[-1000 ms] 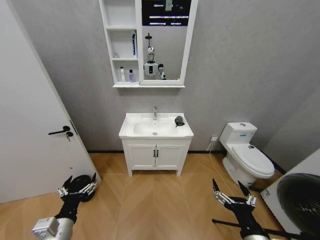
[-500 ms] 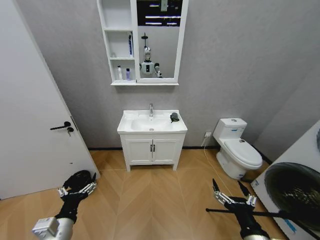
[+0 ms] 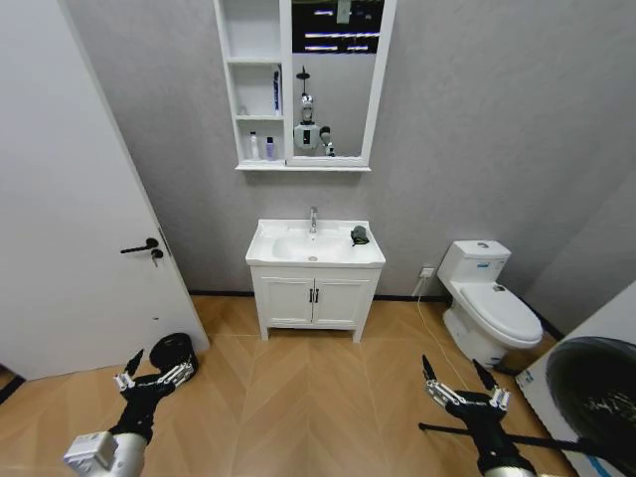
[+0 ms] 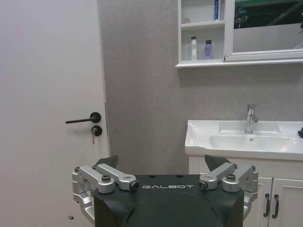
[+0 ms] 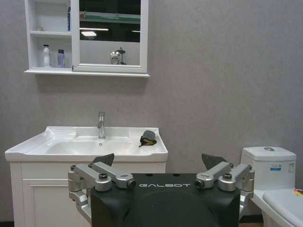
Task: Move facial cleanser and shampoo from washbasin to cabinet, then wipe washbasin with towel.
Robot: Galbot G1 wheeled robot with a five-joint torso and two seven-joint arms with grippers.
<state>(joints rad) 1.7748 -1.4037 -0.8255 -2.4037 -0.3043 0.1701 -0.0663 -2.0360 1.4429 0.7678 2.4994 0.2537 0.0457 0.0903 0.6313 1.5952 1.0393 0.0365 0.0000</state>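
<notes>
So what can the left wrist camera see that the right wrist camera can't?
Only the left wrist view has the white door with its black handle, plus the left gripper, jaws open. Only the right wrist view has the toilet, the whole dark towel on the washbasin's rim, and the right gripper, jaws open. Both show the washbasin, its faucet, and two bottles on the cabinet shelf.

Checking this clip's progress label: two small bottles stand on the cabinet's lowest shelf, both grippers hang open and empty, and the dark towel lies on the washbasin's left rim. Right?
Not quite. The towel lies on the right rim of the washbasin, as the head view shows. The rest holds: two bottles on the lowest shelf of the cabinet, left gripper and right gripper open, empty.
</notes>
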